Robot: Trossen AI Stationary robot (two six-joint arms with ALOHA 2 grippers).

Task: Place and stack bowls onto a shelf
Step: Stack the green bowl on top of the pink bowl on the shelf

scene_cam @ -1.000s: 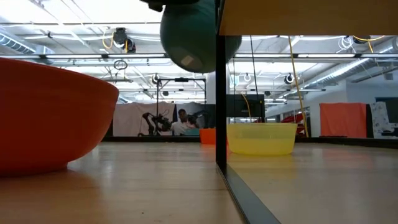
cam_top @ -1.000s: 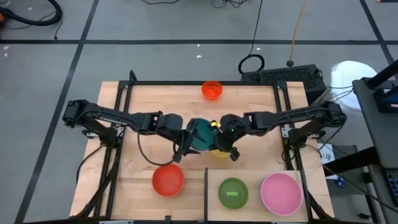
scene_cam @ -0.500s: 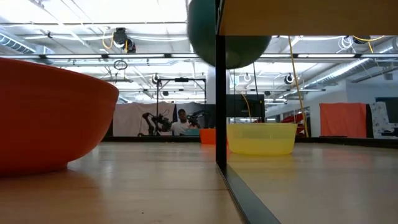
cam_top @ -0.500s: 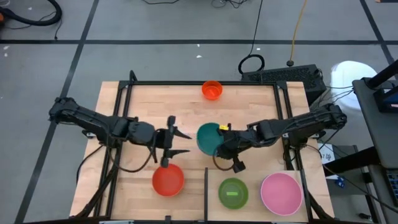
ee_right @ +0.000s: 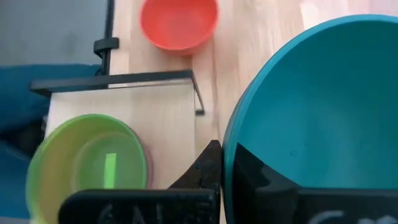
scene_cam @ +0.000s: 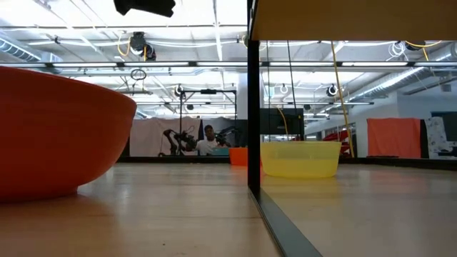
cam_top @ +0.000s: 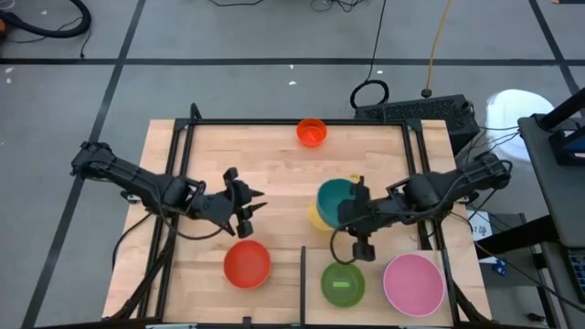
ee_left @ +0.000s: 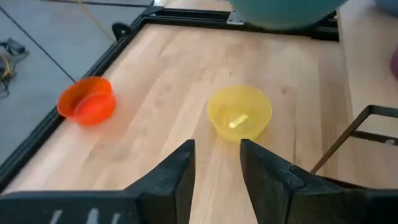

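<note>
My right gripper (ee_right: 221,167) is shut on a teal bowl (cam_top: 336,199), which it holds in the air over the table's middle right, partly above a yellow bowl (cam_top: 314,217) that rests on the tabletop. My left gripper (ee_left: 217,167) hovers open at the middle left (cam_top: 245,201), with nothing between its fingers and clear of the bowls. The shelf (cam_top: 375,260) lies at the near right and bears a green bowl (cam_top: 343,283) and a pink bowl (cam_top: 413,283). A red bowl (cam_top: 247,263) sits left of the shelf's dark divider (cam_top: 303,274). My right gripper holds the teal bowl by its rim (ee_right: 227,146), on the side toward the table's near right. One finger (ee_right: 205,171) is outside the wall and the other (ee_right: 252,171) inside. The fingers slant down from the right. The bowl is lifted clear, its opening up.
An orange bowl (cam_top: 311,132) sits by the far edge. A black frame (cam_top: 187,137) runs around the tabletop. In the low view the divider (scene_cam: 253,107) stands upright, with the red bowl (scene_cam: 57,128) to its left and the yellow bowl (scene_cam: 300,158) to its right.
My left gripper has drawn back from the teal bowl toward the table's left edge, rolling as it went, and its fingers have come closer together. My right gripper has carried the teal bowl up, toward the right and near edges; the bowl has turned opening-up and left the low view.
</note>
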